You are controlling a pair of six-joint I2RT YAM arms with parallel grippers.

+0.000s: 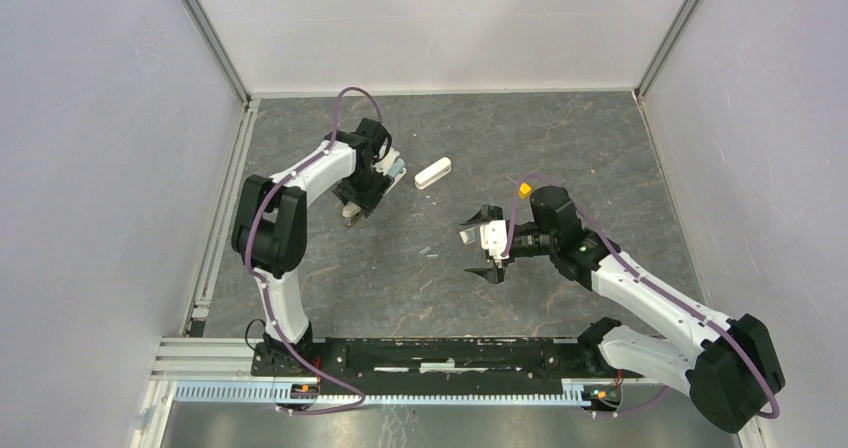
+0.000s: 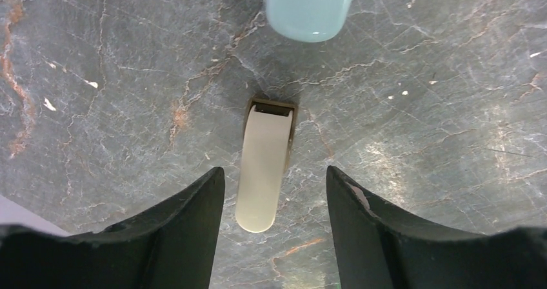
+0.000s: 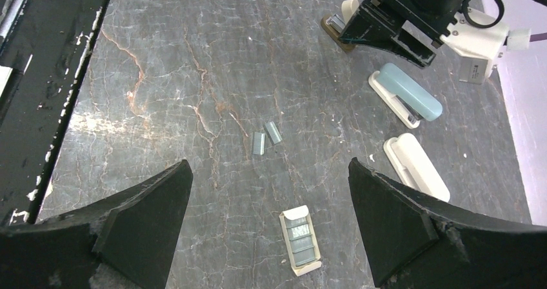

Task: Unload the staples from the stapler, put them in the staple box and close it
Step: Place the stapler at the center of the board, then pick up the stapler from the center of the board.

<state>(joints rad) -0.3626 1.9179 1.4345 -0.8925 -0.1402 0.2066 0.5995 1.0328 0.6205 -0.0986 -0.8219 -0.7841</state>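
Three staplers lie at the back left. A beige stapler (image 2: pixel 264 166) lies lengthwise between the fingers of my left gripper (image 2: pixel 274 176), whose jaws are open with a gap on each side, touching nothing. The same beige stapler (image 1: pixel 352 213) pokes out below that gripper (image 1: pixel 358 203) in the top view. A teal stapler (image 2: pixel 309 8) lies just beyond it, and a white stapler (image 3: pixel 416 166) further right. Two short grey strips of staples (image 3: pixel 258 142) lie loose on the table ahead of my right gripper (image 3: pixel 269 166), which hovers open and empty.
A small clear box (image 3: pixel 301 239) holding staple strips sits under my right gripper. A small yellow piece (image 1: pixel 524 188) lies beside the right arm. The black base rail (image 1: pixel 440 353) runs along the near edge. Grey walls close in the table on three sides.
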